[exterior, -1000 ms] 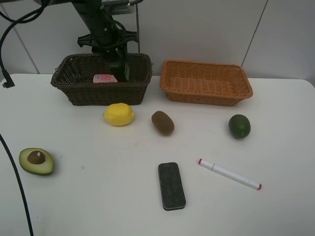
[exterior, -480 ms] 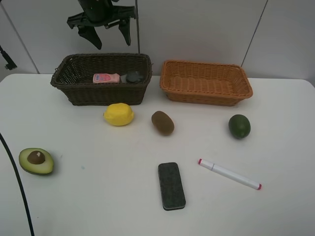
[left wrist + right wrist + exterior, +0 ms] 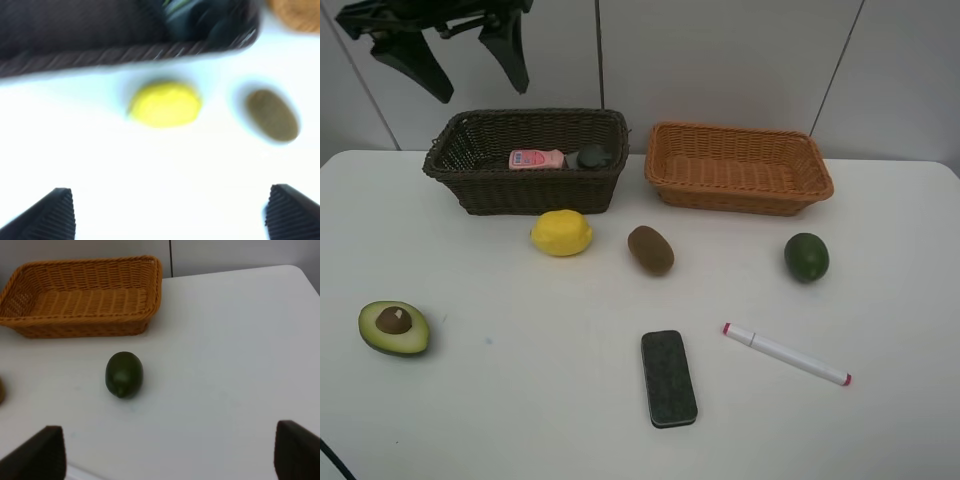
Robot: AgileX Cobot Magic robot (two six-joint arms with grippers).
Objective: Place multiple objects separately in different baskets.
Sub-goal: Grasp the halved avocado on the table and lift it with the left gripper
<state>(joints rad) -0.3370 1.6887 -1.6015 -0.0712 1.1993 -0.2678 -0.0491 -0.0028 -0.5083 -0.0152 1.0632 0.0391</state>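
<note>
Two items already lie in the deep dark-brown wicker basket (image 3: 525, 190) at the far left: a pink bottle (image 3: 536, 159) with a dark green bottle (image 3: 591, 157) just beside it on the right. The shallower orange-tan wicker basket (image 3: 740, 200) to its right holds nothing. Six objects remain on the white table (image 3: 520, 420): a yellow lemon (image 3: 561, 232) just in front of the dark basket, a brown kiwi (image 3: 650, 249) to its right, a round green fruit (image 3: 806, 257) nearer the orange basket, a halved avocado (image 3: 393, 327) at the near left, a black eraser (image 3: 668, 377) and a white red-capped marker (image 3: 786, 354) in the near middle. The left gripper (image 3: 478, 88) hangs high above the far left corner, jaws spread wide and empty. The right gripper (image 3: 170, 452) is likewise wide and empty, looking down on the green fruit. The halved avocado looks the likeliest next pick for the left arm. It should descend straight over it, straddle the narrower width, and close below the widest bulge, since the rounded skin may roll or squirt out.
</note>
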